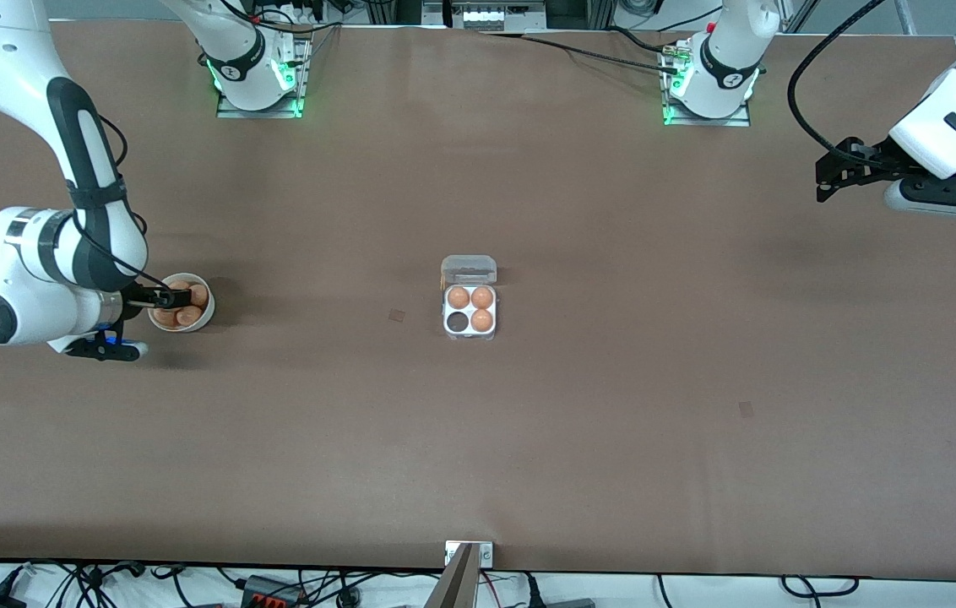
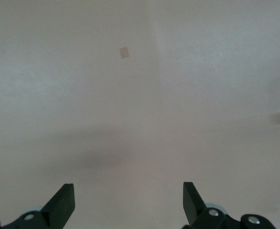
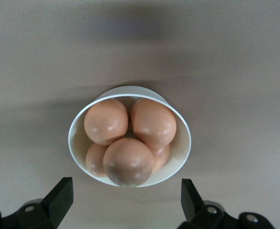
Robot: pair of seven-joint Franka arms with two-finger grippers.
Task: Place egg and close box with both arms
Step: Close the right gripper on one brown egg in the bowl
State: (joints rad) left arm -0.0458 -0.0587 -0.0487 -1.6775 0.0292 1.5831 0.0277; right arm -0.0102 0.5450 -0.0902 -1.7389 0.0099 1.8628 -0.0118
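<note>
Brown table (image 1: 613, 439) lay under everything, and the things nearest the front camera sat about midway up it. At the centre stood the box (image 1: 470, 310), its clear lid (image 1: 469, 269) hinged back on the side toward the arms' bases; three cells held brown eggs and the cell toward the right arm's end, nearer the camera, was dark and unfilled. Level with it, toward the right arm's end of the table, the white bowl (image 3: 130, 136) held a heap of eggs.

By my judgement the picking step was in hand: nothing had yet been lifted. The right gripper (image 3: 125, 195) hung just over the bowl, fingers spread wide and holding nothing, with the topmost egg (image 3: 128, 161) still below them. The next move called for a short descent and a gentle pinch on that egg.

Over bare table at its own end, the left gripper (image 2: 129, 202) waited, fingers likewise spread and holding nothing.
</note>
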